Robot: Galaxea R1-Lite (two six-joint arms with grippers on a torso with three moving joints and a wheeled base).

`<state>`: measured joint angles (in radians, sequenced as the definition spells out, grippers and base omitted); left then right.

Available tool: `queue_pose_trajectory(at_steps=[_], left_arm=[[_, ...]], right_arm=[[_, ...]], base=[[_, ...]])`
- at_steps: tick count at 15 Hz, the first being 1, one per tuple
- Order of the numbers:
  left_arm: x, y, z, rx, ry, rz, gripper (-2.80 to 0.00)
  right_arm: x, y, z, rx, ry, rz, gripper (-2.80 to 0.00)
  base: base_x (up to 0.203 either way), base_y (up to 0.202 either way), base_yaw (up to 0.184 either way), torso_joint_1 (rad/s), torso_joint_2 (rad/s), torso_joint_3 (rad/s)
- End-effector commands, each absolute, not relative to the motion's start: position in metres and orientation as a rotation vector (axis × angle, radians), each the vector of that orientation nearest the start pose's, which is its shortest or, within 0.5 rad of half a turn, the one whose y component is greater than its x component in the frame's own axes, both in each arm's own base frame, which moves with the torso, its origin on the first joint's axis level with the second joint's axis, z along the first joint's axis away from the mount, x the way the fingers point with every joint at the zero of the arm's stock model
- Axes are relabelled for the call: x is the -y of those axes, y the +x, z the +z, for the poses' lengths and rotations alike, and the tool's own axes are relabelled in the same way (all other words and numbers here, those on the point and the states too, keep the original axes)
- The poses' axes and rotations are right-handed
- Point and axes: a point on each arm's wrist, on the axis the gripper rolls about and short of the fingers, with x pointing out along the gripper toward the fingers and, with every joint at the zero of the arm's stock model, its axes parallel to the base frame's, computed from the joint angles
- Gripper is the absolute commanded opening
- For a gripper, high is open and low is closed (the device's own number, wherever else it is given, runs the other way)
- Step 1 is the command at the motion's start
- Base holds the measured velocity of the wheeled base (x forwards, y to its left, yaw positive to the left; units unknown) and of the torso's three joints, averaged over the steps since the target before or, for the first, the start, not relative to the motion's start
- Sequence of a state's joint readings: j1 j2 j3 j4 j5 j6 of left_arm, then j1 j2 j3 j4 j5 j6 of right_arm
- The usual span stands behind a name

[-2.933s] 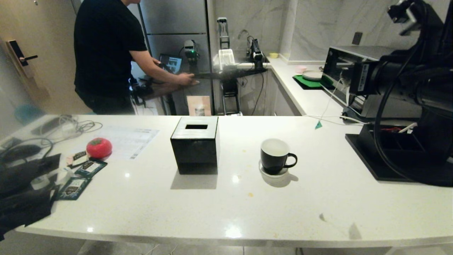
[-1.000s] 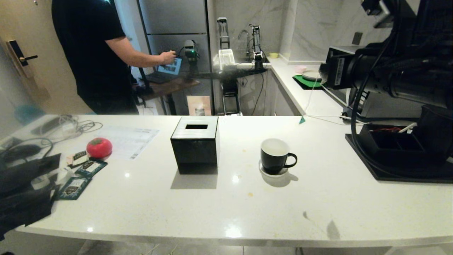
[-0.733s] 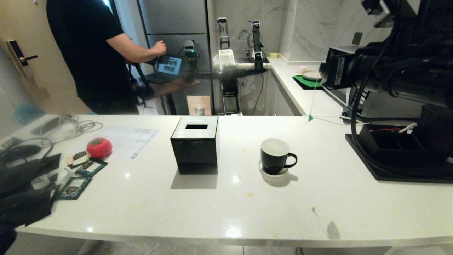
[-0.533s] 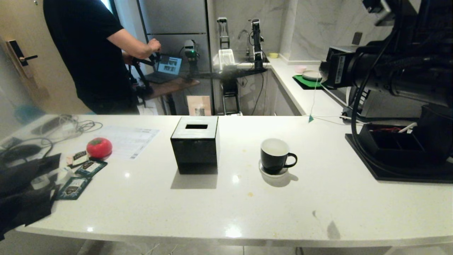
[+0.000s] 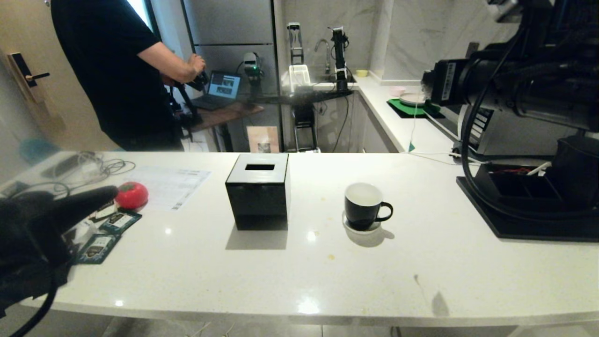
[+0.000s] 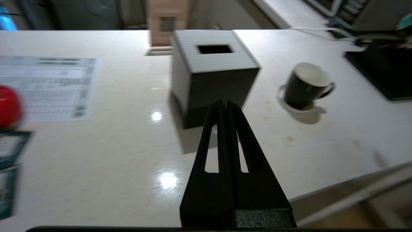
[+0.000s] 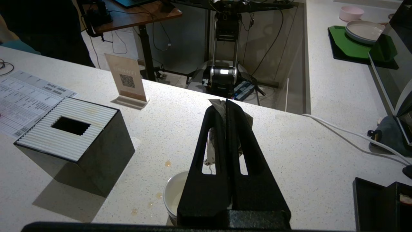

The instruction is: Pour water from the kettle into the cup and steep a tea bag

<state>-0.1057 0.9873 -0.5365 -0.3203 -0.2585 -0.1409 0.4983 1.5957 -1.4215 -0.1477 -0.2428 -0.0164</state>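
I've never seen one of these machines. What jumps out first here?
A black box with a slot on top stands mid-counter, with a black mug to its right. The robot's right hand hangs above the mug, shut on a tea bag. Behind the counter stands a person in black.

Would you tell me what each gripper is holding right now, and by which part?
The right gripper pinches a pale tea bag by its upper edge. The left gripper is shut on nothing.
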Motion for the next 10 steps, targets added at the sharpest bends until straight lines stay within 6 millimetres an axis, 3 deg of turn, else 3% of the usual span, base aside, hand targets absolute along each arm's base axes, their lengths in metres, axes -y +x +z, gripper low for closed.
queue_pose_trajectory(at_steps=[1, 10], left_arm=[[0.032, 0.152, 0.223, -0.211, -0.199, -0.418, -2.80], [0.117, 0.244, 0.221, -0.138, -0.294, -0.686, -2.80]], right_arm=[[-0.137, 0.262, 0.341, -0.024, -0.027, 0.255, -2.80], [-0.138, 0.265, 0.354, 0.000, -0.018, 0.256, -2.80]], base=[[0.000, 0.000, 0.000, 0.000, 0.00, 0.000], [0.000, 0.000, 0.000, 0.000, 0.00, 0.000]])
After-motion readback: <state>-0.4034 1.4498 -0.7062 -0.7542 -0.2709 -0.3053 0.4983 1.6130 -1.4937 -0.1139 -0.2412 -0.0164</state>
